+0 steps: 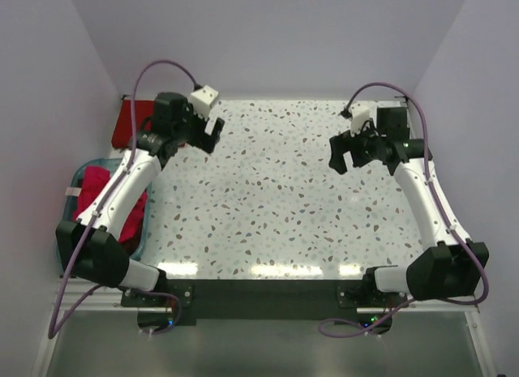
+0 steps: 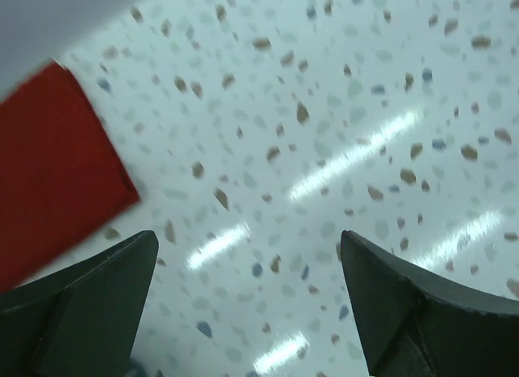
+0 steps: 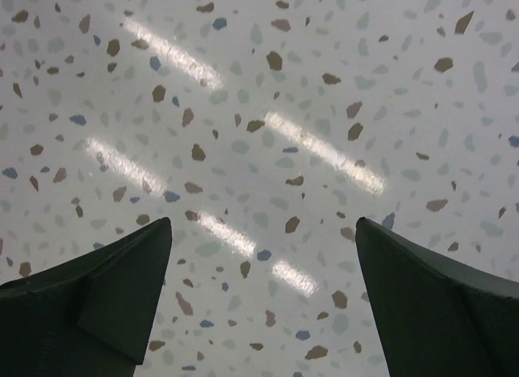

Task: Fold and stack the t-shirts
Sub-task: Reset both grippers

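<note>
Both arms reach out over the speckled surface [image 1: 268, 199], one on each side. The left gripper [image 1: 208, 137] hangs above the far left part of the surface with its jaws spread wide and nothing between them. In the left wrist view the left gripper [image 2: 247, 304] shows only bare speckled surface between its two dark fingers [image 2: 89, 304]. The right gripper [image 1: 345, 156] hangs over the far right part of the surface, also wide open and empty. In its own wrist view the right gripper [image 3: 263, 304] frames nothing but the surface [image 3: 259, 109], streaked with bright reflections of the lights. A folded crimson shirt [image 1: 130, 122] lies flat at the far left corner of the surface, just behind and to the left of the left gripper. From the left wrist camera the folded crimson shirt [image 2: 57, 166] appears as a neat red block with a clean folded edge, close to the left finger but apart from it. A teal basket [image 1: 91, 163] sits off the left edge of the surface, beside the left arm and partly hidden under it. Bunched pinkish-red shirts [image 1: 95, 185] lie unfolded in the basket. How many shirts are in it cannot be told. The middle of the surface carries no cloth.
</note>
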Robot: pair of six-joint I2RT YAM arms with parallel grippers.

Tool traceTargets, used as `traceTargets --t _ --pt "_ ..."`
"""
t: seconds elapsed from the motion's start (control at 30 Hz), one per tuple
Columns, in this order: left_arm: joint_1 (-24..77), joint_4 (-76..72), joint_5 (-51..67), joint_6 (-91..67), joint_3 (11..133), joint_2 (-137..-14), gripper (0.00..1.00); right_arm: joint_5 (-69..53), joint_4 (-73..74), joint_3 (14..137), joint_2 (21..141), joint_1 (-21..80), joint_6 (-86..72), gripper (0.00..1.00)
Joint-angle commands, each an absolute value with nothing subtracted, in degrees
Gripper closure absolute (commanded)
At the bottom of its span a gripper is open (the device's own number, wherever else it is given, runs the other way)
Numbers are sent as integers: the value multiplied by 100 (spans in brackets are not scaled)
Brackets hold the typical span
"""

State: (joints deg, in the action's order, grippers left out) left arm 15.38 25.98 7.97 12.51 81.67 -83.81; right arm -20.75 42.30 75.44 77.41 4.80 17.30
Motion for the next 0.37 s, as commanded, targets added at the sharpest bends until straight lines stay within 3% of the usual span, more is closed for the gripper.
traceTargets --t 0.0,0.17,0.33 --pt "1600 2373 879 738 6709 -7833 0 -2224 4131 6833 7208 475 1591 1" --pt "1600 2215 695 747 5153 -7067 0 -2189 3877 5881 6566 475 1556 1" --pt "1600 2337 589 624 4843 -6777 0 -2188 3832 5344 6214 475 1389 1"
